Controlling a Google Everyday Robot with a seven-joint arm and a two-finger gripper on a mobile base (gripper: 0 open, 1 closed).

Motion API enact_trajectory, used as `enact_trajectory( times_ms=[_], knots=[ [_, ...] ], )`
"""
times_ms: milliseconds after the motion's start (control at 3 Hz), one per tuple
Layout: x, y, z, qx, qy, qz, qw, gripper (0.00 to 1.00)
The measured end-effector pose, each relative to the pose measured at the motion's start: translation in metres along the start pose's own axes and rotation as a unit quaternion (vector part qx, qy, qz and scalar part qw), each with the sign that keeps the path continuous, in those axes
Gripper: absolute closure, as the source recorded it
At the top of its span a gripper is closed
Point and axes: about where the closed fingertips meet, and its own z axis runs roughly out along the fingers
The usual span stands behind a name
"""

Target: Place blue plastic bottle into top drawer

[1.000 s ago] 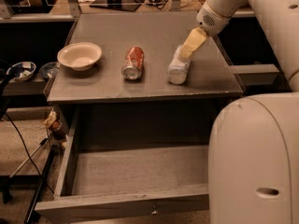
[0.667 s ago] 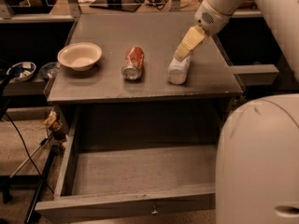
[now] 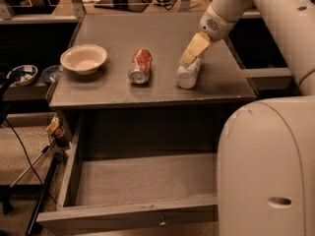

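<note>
A grey surface [image 3: 162,95] stands in a dim room. It carries a pale bowl [image 3: 83,59] at the left, a red soda can [image 3: 140,66] lying on its side in the middle, and the blue plastic bottle [image 3: 187,77] lying at the right. The hand [image 3: 191,57] reaches down from the arm at upper right onto the bottle's far end. It seems to touch the bottle, though I cannot tell whether it is grasping or released. Below, the top drawer [image 3: 142,181] is pulled out, with its small knob [image 3: 161,223] facing the camera.
</note>
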Motion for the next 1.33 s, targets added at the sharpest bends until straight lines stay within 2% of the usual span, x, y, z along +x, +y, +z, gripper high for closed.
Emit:
enact_trajectory(
  times_ms=[333, 667, 1000, 1333],
  knots=[
    [-0.006, -0.003, 0.018, -0.011, 0.013, -0.013, 0.9998, 0.0],
    [-0.006, 0.001, 0.016, -0.024, 0.01, -0.013, 0.9996, 0.0],
    [-0.006, 0.001, 0.016, -0.024, 0.01, -0.013, 0.9996, 0.0],
    [-0.004, 0.004, 0.037, -0.053, -0.021, -0.013, 0.9983, 0.0]
  ],
)
